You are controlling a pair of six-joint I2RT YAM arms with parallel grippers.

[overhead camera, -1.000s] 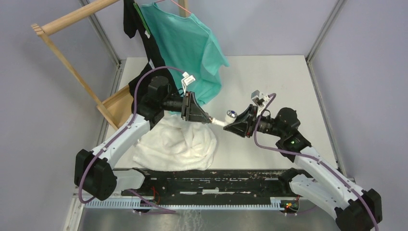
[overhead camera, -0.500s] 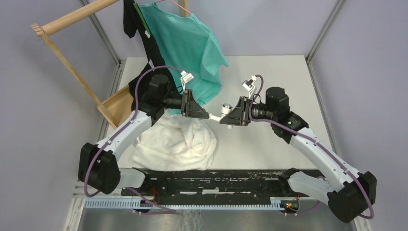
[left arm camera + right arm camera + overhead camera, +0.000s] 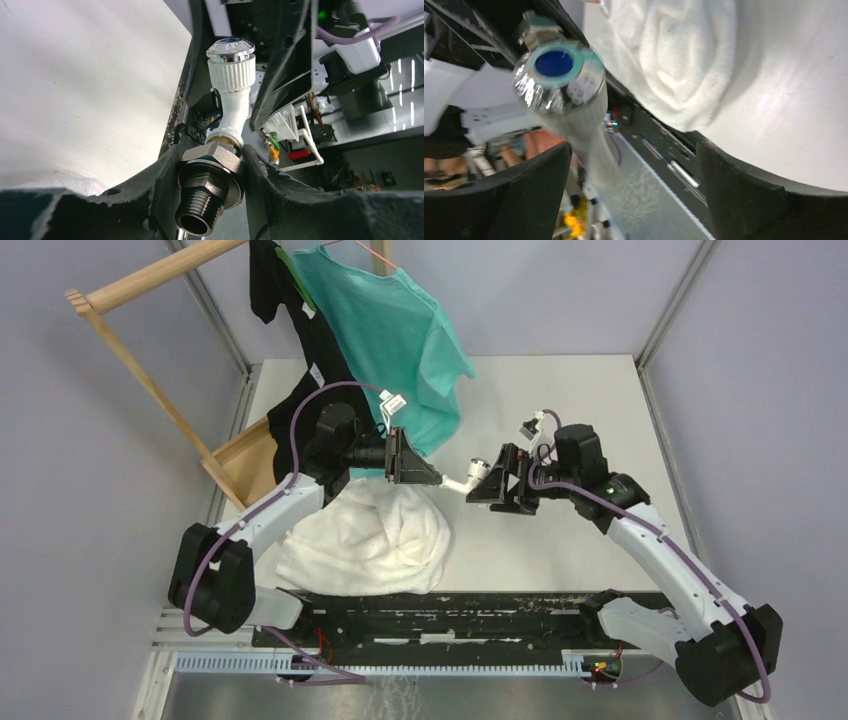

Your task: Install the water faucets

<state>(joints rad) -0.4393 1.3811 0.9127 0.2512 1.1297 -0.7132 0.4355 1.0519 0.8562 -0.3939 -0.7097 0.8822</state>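
Note:
The water faucet [image 3: 462, 480] hangs in mid-air between the two arms, above the table. It has a white plastic body [image 3: 235, 105], a chrome knob with a blue dot [image 3: 556, 65] and a silver threaded fitting [image 3: 200, 205]. My left gripper [image 3: 432, 480] is shut on the hex nut of that fitting [image 3: 212, 172], threads pointing back toward the wrist. My right gripper [image 3: 482, 482] stands open just beyond the knob end. In the right wrist view the right gripper [image 3: 631, 190] has the white body close to its left finger, gripping nothing.
A crumpled white towel [image 3: 365, 535] lies under the left arm. A teal shirt [image 3: 390, 340] and a black garment [image 3: 290, 390] hang from a wooden rack [image 3: 150, 380] at the back left. A black rail [image 3: 440, 620] runs along the near edge.
My right gripper, shut on the faucet's knob end before, has opened and let go. The left gripper has kept its grip and shifted slightly down with the faucet.

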